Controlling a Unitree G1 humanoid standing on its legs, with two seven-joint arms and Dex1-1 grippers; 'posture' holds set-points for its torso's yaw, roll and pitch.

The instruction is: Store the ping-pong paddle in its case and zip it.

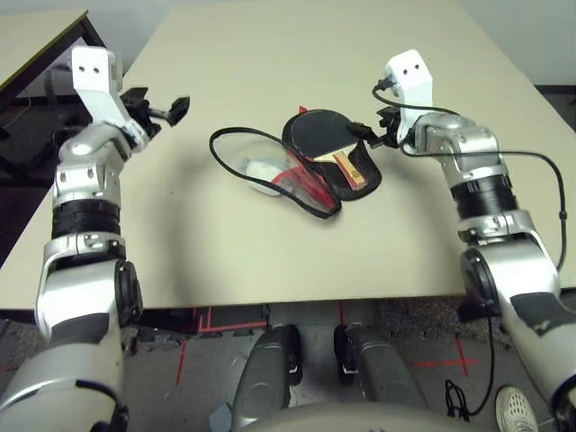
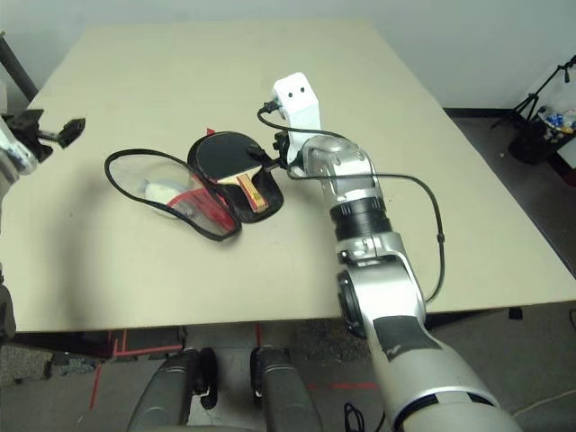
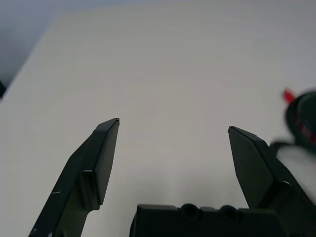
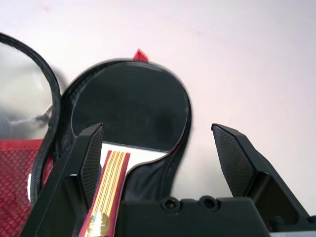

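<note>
Left eye view: ping-pong paddle (image 1: 321, 135) lies in open half of case (image 1: 355, 180), table (image 1: 270, 54) centre; flap (image 1: 261, 171) spread at 9 o'clock. Right gripper (image 4: 158, 148) spread, empty, beside paddle at 3 o'clock. Left gripper (image 3: 173, 148) spread, empty, well apart. Risk: flap folded carelessly nudges paddle, zip snags.

On the bench (image 1: 270, 54) lay one paddle (image 1: 322, 133), one open case (image 1: 306, 184) and one small whitish bundle (image 1: 263, 170); two end effectors hovered.
</note>
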